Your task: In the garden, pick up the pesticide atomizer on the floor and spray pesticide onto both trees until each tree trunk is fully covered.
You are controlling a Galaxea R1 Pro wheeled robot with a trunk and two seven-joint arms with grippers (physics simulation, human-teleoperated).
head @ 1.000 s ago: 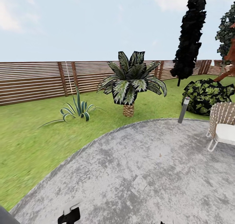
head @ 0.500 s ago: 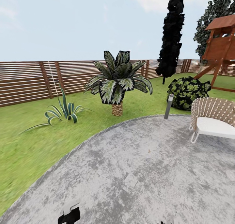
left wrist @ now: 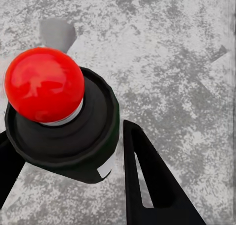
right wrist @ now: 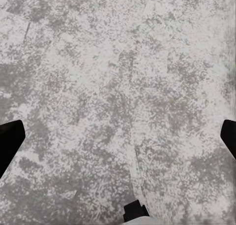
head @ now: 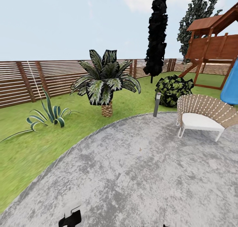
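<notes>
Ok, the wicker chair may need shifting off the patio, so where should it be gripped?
On the wicker chair, probably the backrest's top rim, from above, jaws astride it: the rim is a thin, exposed curve, while the cushion is broad and the legs sit low.

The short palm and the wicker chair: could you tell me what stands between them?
In the head view, a grey bollard stands between the short palm and the wicker chair.
</notes>
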